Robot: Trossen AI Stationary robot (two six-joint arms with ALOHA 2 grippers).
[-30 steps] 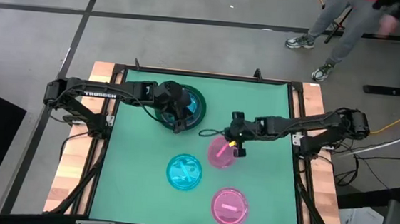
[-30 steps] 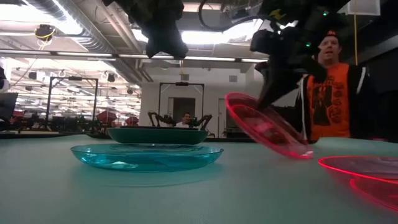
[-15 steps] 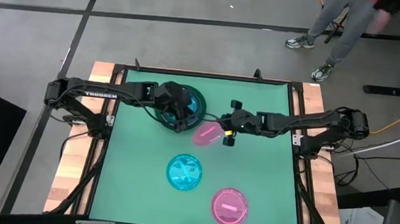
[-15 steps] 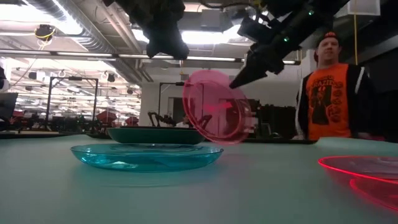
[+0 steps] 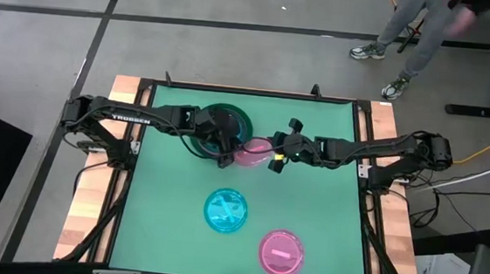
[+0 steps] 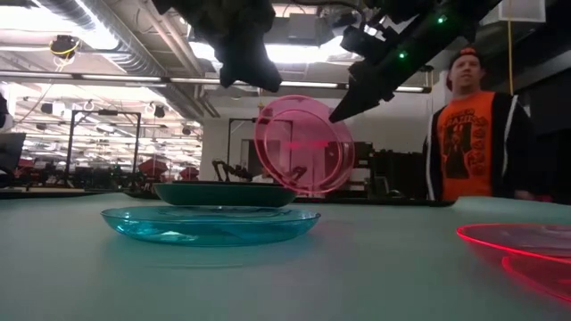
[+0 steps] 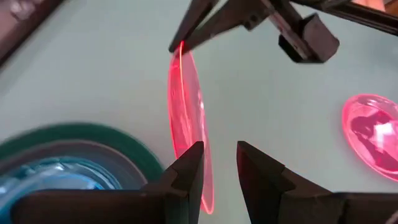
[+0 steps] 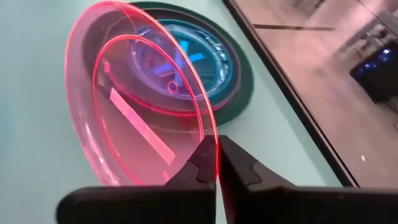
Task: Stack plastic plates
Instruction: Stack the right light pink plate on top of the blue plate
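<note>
My right gripper (image 8: 217, 146) is shut on a small translucent pink plate (image 5: 251, 151), which stands almost on edge in the air (image 6: 303, 147) just right of the stack. The stack (image 5: 226, 125) sits at the table's far middle: a dark green plate (image 8: 239, 74) at the bottom, a dark grey one on it and a translucent cyan one (image 7: 37, 180) on top. My left gripper (image 7: 219, 155) hovers over the stack's near right edge, beside the pink plate's upper left rim. Its fingers are a little apart and hold nothing. My right gripper pinches the pink plate's rim (image 8: 211, 127) between its two fingertips, on the side that faces the table's right. The fingers come from the right, slanting down (image 6: 343, 109). The plate is lifted clear and hangs almost vertical, its hollow face toward the gripper.
A translucent cyan plate (image 5: 225, 211) lies at the near middle of the green mat, and a hot pink plate (image 5: 281, 252) lies near the near right corner. A person in an orange shirt (image 6: 466, 134) stands beyond the far edge. Bare mat lies left of the cyan plate.
My right gripper has lifted the pink plate off the middle of the mat, where its lower edge rested, and carried it toward the far left to the stack. The plate has tipped from a slant to almost upright. My left arm has edged slightly toward the right.
</note>
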